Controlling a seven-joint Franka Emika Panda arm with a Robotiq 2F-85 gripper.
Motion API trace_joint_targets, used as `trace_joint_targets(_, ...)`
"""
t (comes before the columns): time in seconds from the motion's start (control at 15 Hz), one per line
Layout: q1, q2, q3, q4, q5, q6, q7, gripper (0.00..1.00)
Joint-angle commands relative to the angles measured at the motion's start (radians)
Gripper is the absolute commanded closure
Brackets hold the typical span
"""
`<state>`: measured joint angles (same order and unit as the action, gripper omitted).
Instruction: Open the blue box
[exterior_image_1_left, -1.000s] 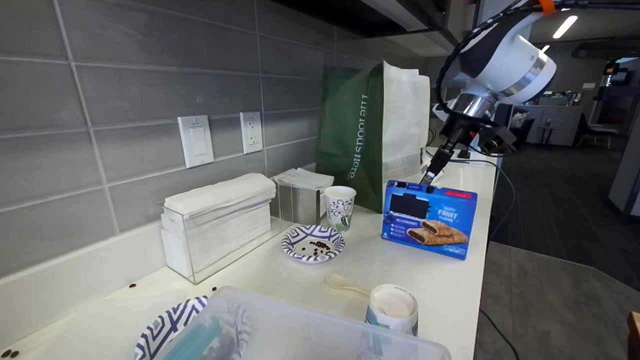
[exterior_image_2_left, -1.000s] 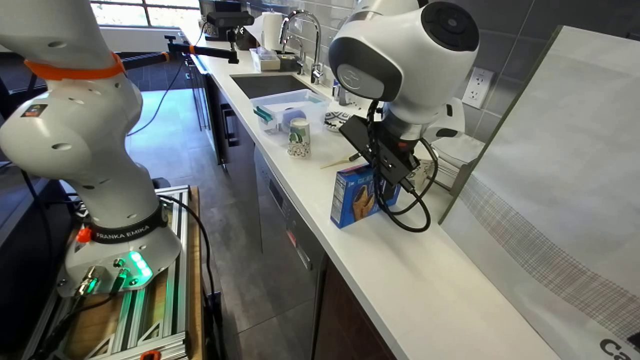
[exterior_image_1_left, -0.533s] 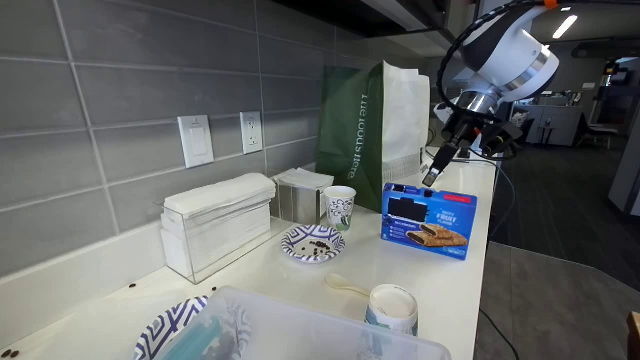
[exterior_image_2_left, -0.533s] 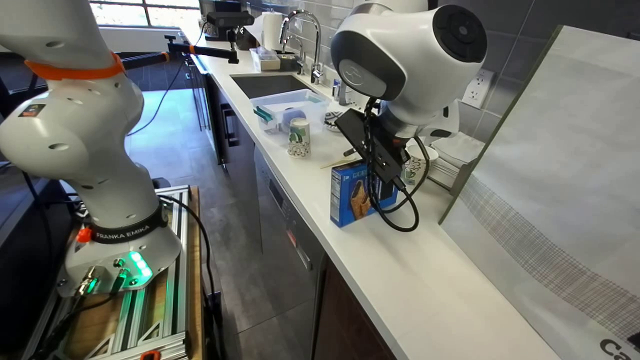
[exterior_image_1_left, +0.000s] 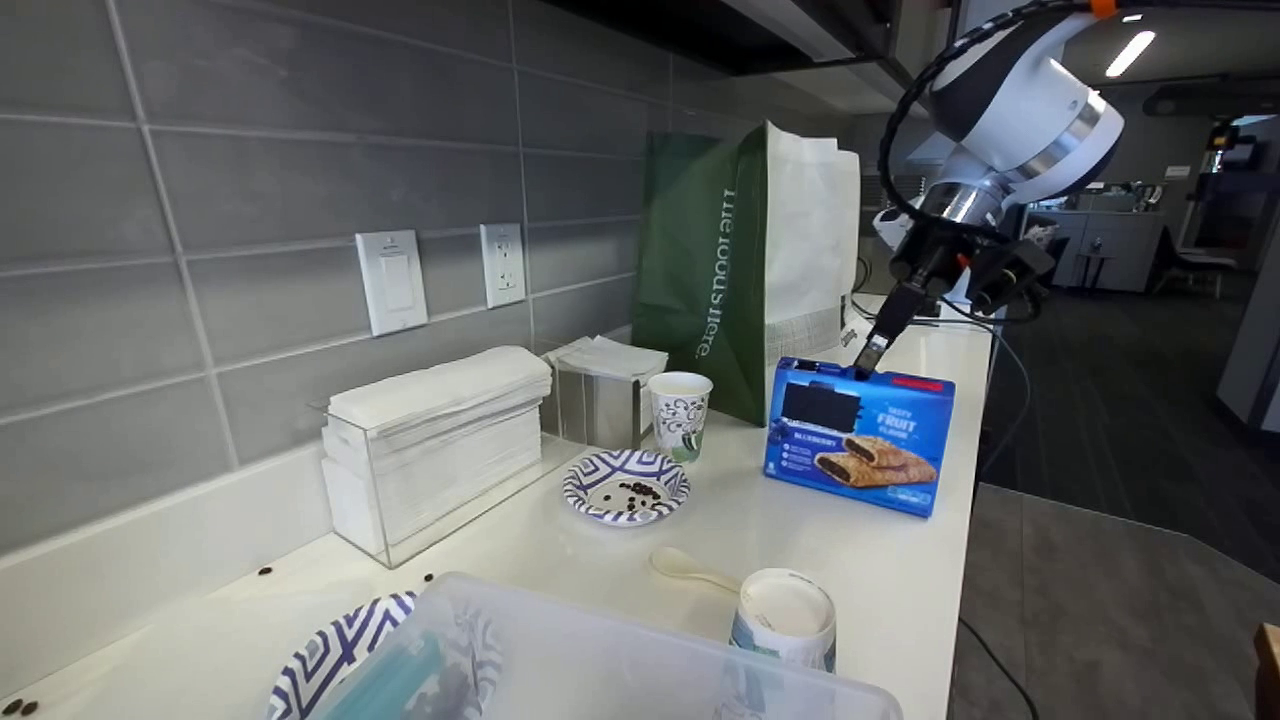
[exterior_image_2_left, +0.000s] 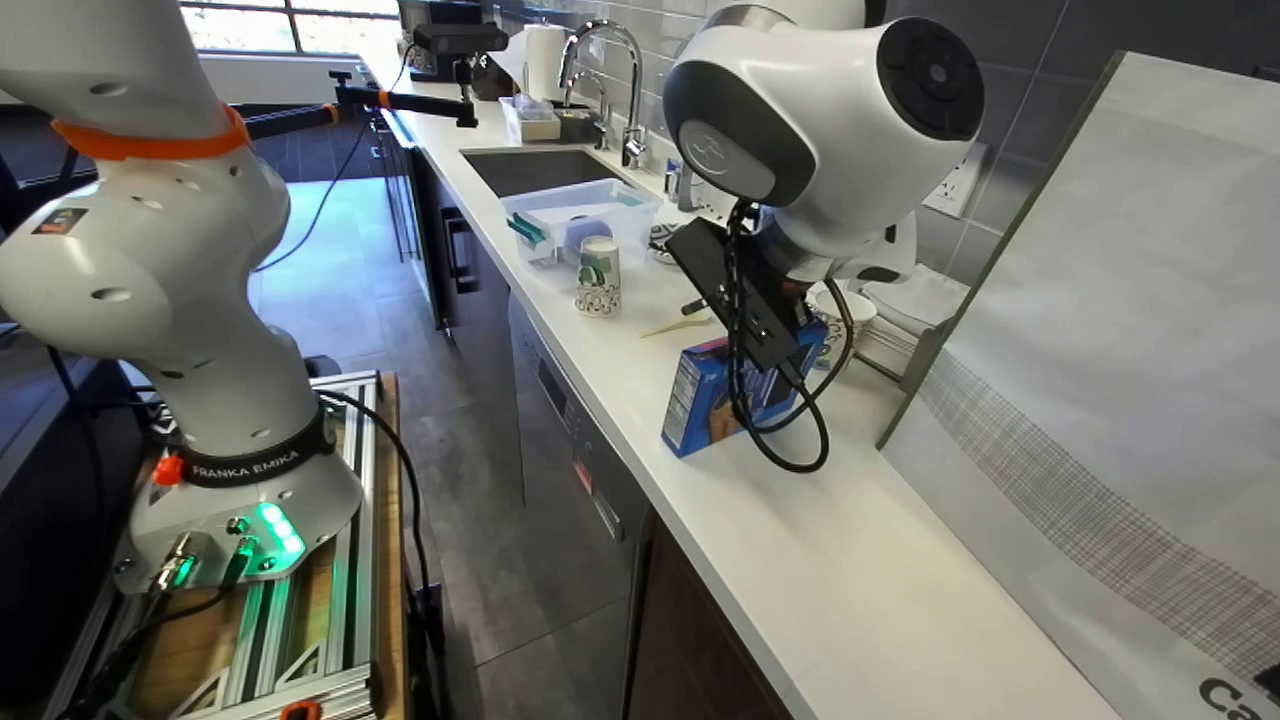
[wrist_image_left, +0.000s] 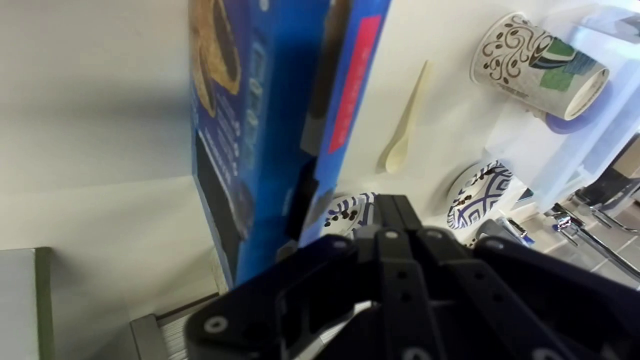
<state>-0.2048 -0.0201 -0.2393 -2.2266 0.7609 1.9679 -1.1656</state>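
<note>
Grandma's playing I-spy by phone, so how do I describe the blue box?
Find the tall green paper bag on the counter. To its right in an exterior view, near the counter's edge, is the blue box. Unlike the swirly paper cup, it's bright blue with pastries pictured.

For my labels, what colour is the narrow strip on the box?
Red; the strip shows best in the wrist view.

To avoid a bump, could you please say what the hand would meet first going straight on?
Probably the counter between the box and the spoon. Depth is unclear, though: the hand, perhaps touching the box's top, may catch that first.
</note>
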Motion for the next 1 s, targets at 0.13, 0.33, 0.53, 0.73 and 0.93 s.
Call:
trace_joint_targets(0.13, -0.007, -0.005, 0.002, 0.004, 0.001, -0.006, 0.004, 1.00)
trace_joint_targets(0.33, -0.004, -0.021, 0.007, -0.005, -0.020, 0.019, 0.021, 1.00)
trace_joint_targets(0.53, 0.006, -0.058, 0.021, -0.020, -0.100, 0.069, 0.102, 0.73)
trace_joint_targets(0.73, 0.019, -0.096, 0.043, -0.025, -0.219, 0.108, 0.222, 0.53)
trace_joint_targets(0.93, 0.027, -0.103, 0.060, -0.020, -0.338, 0.143, 0.368, 0.31)
